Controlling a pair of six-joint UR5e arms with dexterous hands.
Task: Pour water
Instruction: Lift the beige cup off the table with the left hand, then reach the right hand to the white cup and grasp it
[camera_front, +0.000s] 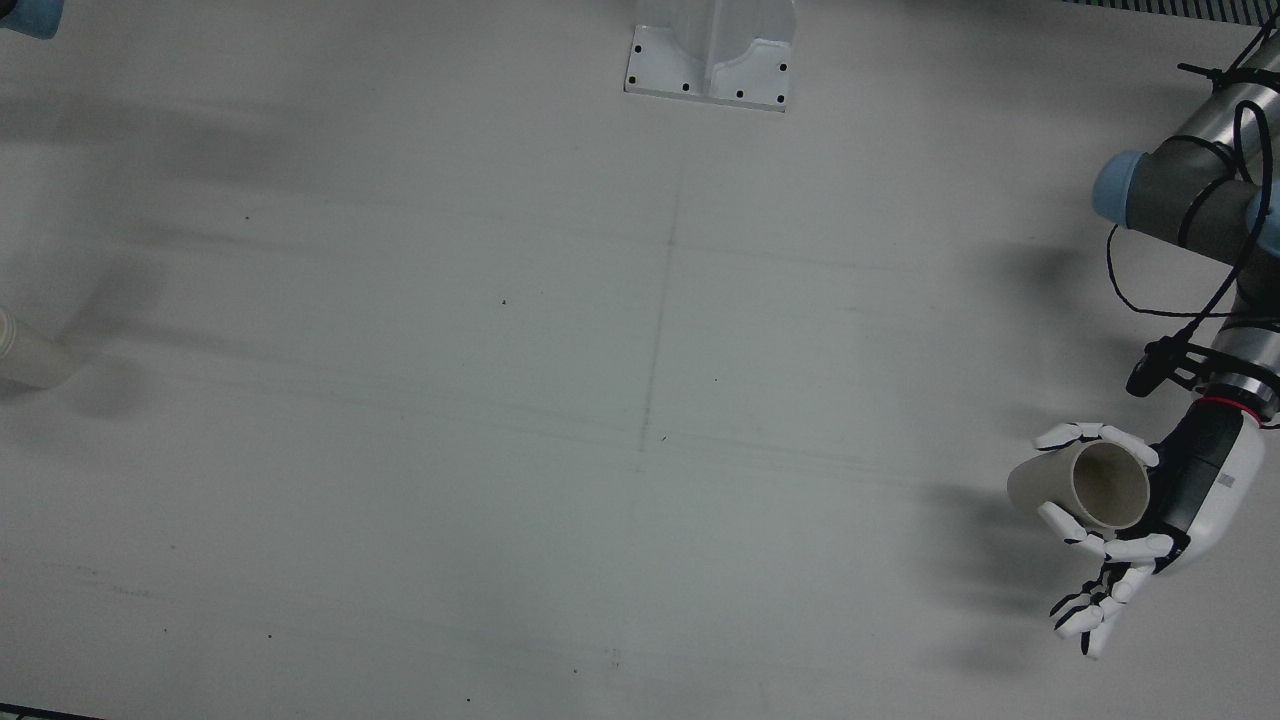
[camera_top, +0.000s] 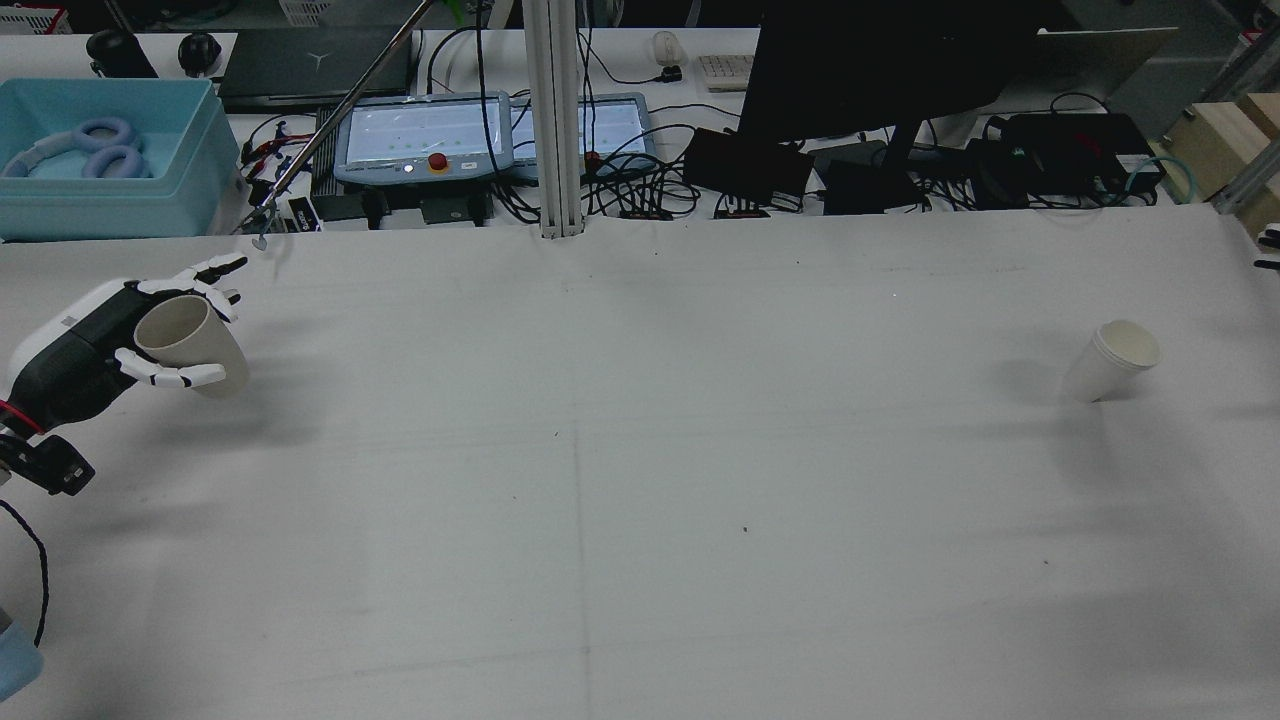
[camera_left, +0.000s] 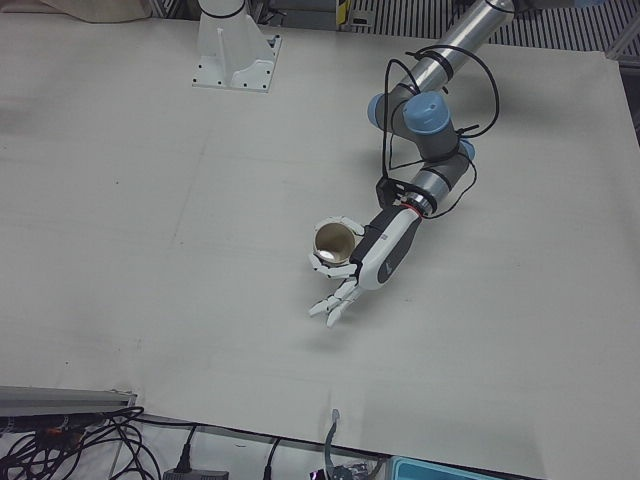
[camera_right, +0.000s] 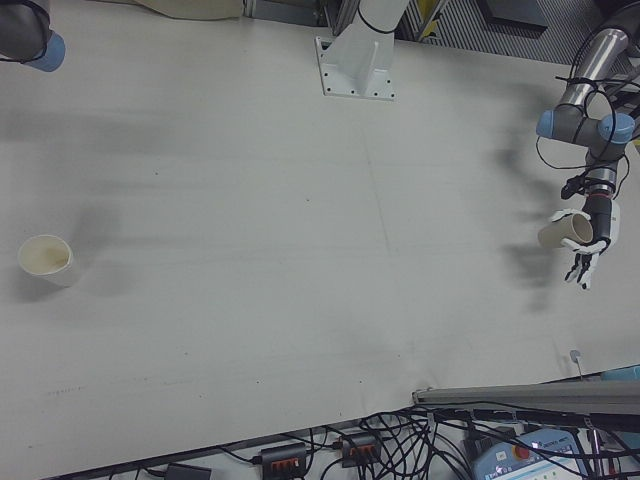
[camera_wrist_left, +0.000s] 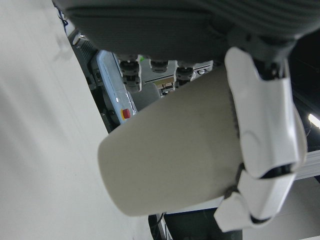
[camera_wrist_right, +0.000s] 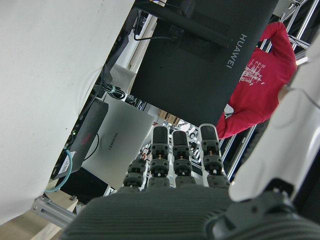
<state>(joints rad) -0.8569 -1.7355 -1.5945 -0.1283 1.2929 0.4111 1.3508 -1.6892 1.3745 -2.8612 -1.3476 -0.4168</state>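
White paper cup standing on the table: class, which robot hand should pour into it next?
Left. The left hand already holds the tan paper cup; the white paper cup stands free.

white table (camera_top: 640, 500), paper cup (camera_top: 1112, 362) standing

The right hand (camera_wrist_right: 200, 200) fills the lower part of the right hand view, its dark ribbed palm at the bottom edge. Dark fingers (camera_wrist_right: 180, 155) stick out side by side from the palm toward a black monitor (camera_wrist_right: 200, 55) marked HUAWEI. One white finger (camera_wrist_right: 280, 145) runs along the monitor's far side. Nothing lies between them. A red shirt (camera_wrist_right: 255, 85) shows beside the monitor. The white table (camera_wrist_right: 45, 85) lies on the monitor's other side, with a grey laptop (camera_wrist_right: 117, 140) near its edge.
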